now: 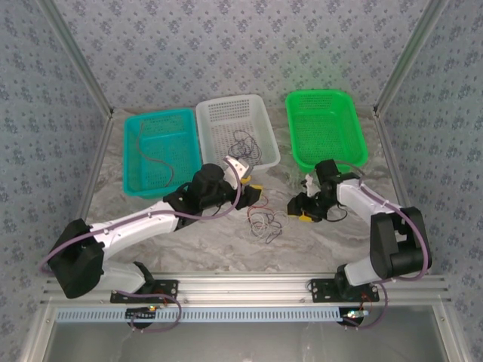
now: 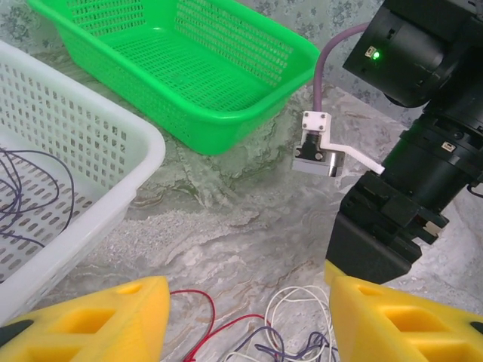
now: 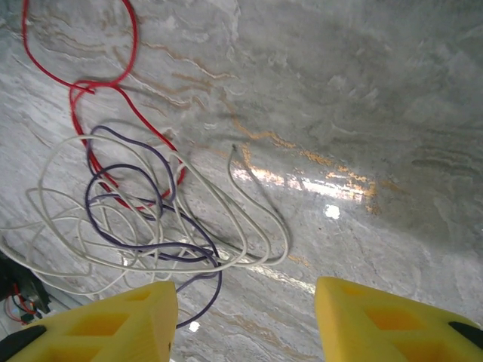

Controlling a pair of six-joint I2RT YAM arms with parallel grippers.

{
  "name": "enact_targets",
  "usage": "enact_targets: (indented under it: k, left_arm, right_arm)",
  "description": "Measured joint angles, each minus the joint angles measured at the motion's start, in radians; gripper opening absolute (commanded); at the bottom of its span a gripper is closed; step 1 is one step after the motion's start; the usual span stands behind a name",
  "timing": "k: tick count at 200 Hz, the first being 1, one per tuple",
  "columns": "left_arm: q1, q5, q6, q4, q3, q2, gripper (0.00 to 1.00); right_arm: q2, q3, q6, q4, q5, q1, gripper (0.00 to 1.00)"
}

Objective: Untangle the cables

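On the marbled table (image 1: pixel 226 249) between two robot arms, a tangle (image 1: pixel 264 222) of red, purple and white cables lies loose, gripped by neither arm. The left gripper (image 2: pixel 247 294) hangs high above the tangle's far edge, its yellow fingers (image 2: pixel 113 317) spread wide and holding nothing. In its wrist view the strands lie well beyond the fingertips, in the gap between them.

The right gripper (image 3: pixel 245 290) is likewise parted and empty, low over the table at the tangle's right side. From its wrist the knot sits ahead and to the left, and a purple cable (image 3: pixel 151 249) loops close by one finger without being pinched. The red cable (image 3: pixel 98 98) trails off on the side away from this gripper, while the white cable (image 3: pixel 249 219) bulges toward it.

The right arm looks the nearer of the two to the tangle.

Behind, a dark cable (image 1: pixel 245 142) rests in the white basket (image 1: pixel 215 121) and a reddish cable (image 1: pixel 151 162) in the teal basket (image 1: pixel 162 113). The green basket (image 1: pixel 321 94) stands beside them. By this showing the job is partly done, with the knot not yet parted.
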Motion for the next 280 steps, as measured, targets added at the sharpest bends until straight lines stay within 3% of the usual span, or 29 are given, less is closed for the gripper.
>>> enact_targets:
  k: [122,155,178,250,266,280]
  left_arm:
    - [0.0,-0.014,-0.016,0.03,-0.042,-0.012,0.59]
    - [0.0,-0.021,-0.016,0.034,-0.046,-0.017,0.59]
    - [0.0,-0.026,-0.016,0.035,-0.048,-0.019,0.59]
    - [0.0,-0.048,-0.016,0.053,-0.052,-0.035,0.6]
    - [0.0,-0.048,-0.017,0.053,-0.052,-0.035,0.6]
    - [0.0,-0.047,-0.022,0.053,-0.052,-0.035,0.6]
  right_arm:
    - [0.089,-0.047,0.05,0.147,0.048,0.032,0.37]
    - [0.108,-0.047,0.067,0.172,0.06,0.039,0.21]
    - [0.108,-0.048,0.073,0.197,0.063,0.04,0.0]
    - [-0.108,-0.035,0.068,0.161,0.111,0.031,0.0]
    - [-0.133,-0.006,0.051,0.134,0.122,0.022,0.21]
    - [-0.125,-0.003,0.035,0.127,0.116,0.013,0.3]
